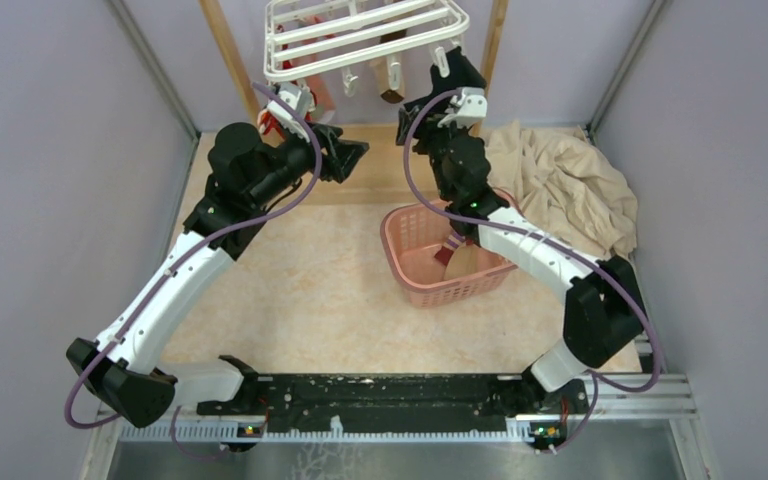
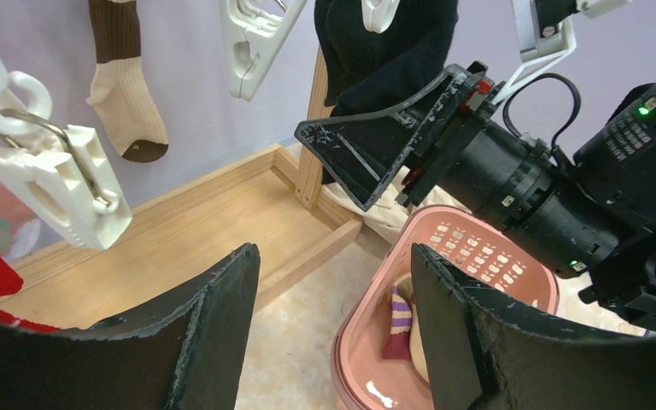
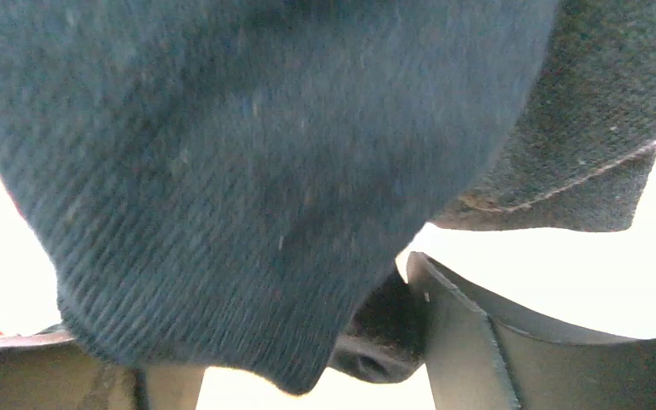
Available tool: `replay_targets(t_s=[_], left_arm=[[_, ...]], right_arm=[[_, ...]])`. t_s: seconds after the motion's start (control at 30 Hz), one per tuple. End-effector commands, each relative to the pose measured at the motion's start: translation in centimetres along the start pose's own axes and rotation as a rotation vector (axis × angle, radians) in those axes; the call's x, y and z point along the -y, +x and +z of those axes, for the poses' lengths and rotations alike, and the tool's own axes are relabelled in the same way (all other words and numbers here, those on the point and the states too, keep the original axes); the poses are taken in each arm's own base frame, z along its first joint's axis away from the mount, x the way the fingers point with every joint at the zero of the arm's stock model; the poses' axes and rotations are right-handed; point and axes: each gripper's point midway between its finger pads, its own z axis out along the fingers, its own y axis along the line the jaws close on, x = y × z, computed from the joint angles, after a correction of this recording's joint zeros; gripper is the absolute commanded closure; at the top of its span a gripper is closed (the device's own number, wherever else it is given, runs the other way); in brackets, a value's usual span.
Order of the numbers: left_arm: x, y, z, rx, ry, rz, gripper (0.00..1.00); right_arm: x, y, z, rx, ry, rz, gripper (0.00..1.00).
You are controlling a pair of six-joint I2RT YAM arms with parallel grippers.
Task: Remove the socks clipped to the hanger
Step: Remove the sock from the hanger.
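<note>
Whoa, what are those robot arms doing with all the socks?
Two robot arms are taking socks off a white clip hanger. The right gripper is up under the hanger, its fingers apart around a black sock that is clipped on. The left gripper is open and empty, close beside it. A brown-and-beige sock hangs there too. Below, a pink basket already holds a striped sock.

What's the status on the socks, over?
Left gripper open, empty. Right gripper at black sock, grip unclear; sock clipped. Pink basket below, nothing blocking.
</note>
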Motion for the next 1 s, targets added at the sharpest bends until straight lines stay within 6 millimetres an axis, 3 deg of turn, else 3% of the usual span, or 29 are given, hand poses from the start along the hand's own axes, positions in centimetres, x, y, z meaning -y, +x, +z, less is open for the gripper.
replay_targets(t_s=[0.0,0.1,0.2,0.33,0.6,0.77,0.97], left_arm=[[0.6,-0.7,-0.3,0.008,0.021,0.021,0.29],[0.6,-0.6,-0.3,0.007,0.022,0.022,0.29],[0.8,-0.6,-0.3,0.009,0.031,0.014,0.29],[1.5,-0.8,-0.1,0.011,0.059,-0.019,0.29],[4.6,-0.7,1.2,0.019,0.149,-0.079,0.29],[6.4,-2.7,2.9,0.074,0.211,-0.090,0.29],[6.2,-4.7,5.4,0.126,0.214,-0.063,0.28]], right_arm=[[0.7,-3.1,1.2,0.122,0.079,0.039,0.31],[0.4,-3.2,0.8,0.121,0.054,0.047,0.46],[0.2,-3.2,-0.1,0.105,0.031,0.040,0.68],[-0.4,-3.2,-1.5,0.079,-0.029,0.028,0.87],[-2.4,-1.3,-3.3,-0.035,-0.176,-0.012,0.95],[-2.5,0.1,-4.4,-0.082,-0.207,-0.012,0.97],[-2.7,1.4,-5.5,-0.125,-0.232,-0.012,1.00]])
